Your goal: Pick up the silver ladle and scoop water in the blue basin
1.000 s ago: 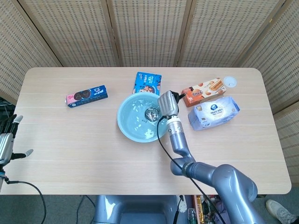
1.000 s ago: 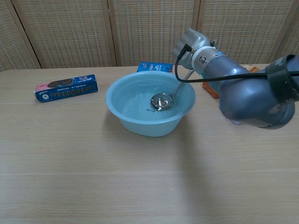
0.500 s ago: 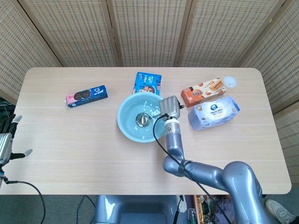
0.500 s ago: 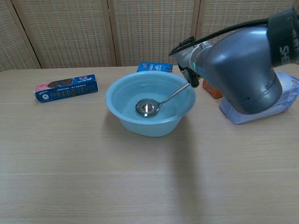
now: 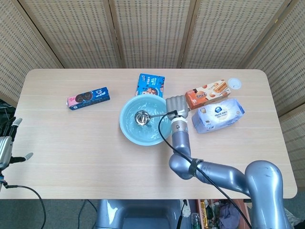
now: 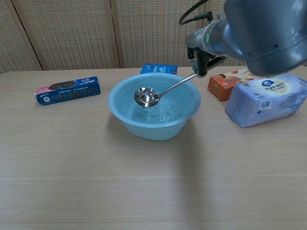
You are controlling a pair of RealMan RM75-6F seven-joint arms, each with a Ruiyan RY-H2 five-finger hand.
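Observation:
The blue basin (image 5: 129,130) (image 6: 125,118) holds water and sits at the table's middle. My right hand (image 5: 176,107) (image 6: 203,50) grips the handle of the silver ladle (image 5: 142,117) (image 6: 147,97) at the basin's right rim. The ladle's bowl hangs above the water, over the basin's middle, and water drips from it. My left hand (image 5: 6,143) is at the table's left edge, far from the basin, fingers apart and holding nothing.
A blue cookie box (image 5: 88,98) (image 6: 68,89) lies left of the basin and a blue snack box (image 5: 151,85) stands behind it. An orange biscuit box (image 5: 207,93) (image 6: 225,85), a white tissue pack (image 5: 218,115) (image 6: 266,98) and a small white lid (image 5: 234,83) are to the right.
My right hand rose and drew back to the right, lifting the ladle's bowl out of the water. The left hand stayed still.

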